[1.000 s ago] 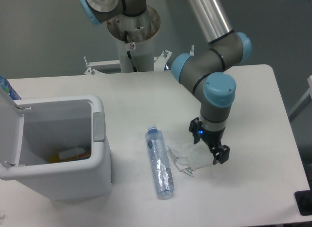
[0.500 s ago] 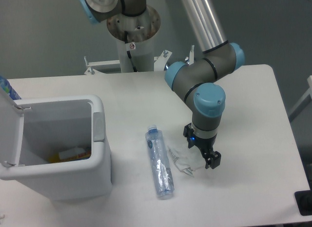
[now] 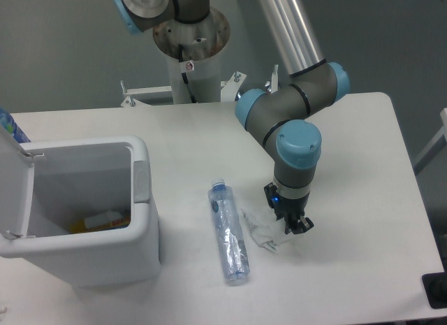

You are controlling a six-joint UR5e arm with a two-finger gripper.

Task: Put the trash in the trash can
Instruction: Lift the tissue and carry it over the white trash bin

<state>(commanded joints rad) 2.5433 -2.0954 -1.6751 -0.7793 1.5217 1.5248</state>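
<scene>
The trash lies in the middle of the table. A long clear plastic bottle (image 3: 228, 233) with a bluish label lies flat, cap pointing away from me. Just right of it sits the crumpled white wrapper (image 3: 255, 229). My gripper (image 3: 288, 221) points down onto the wrapper's right side, its fingers drawn close together on it. The white trash can (image 3: 143, 199) stands at the left with its lid (image 3: 15, 192) swung open.
A yellow and orange item (image 3: 105, 220) lies inside the can. The arm's base column (image 3: 190, 52) rises at the table's far edge. A blue object (image 3: 11, 126) shows at the left border behind the lid.
The gripper moved left and down onto the wrapper, and its fingers went from wide apart to close together. The wrapper now looks bunched up and smaller.
</scene>
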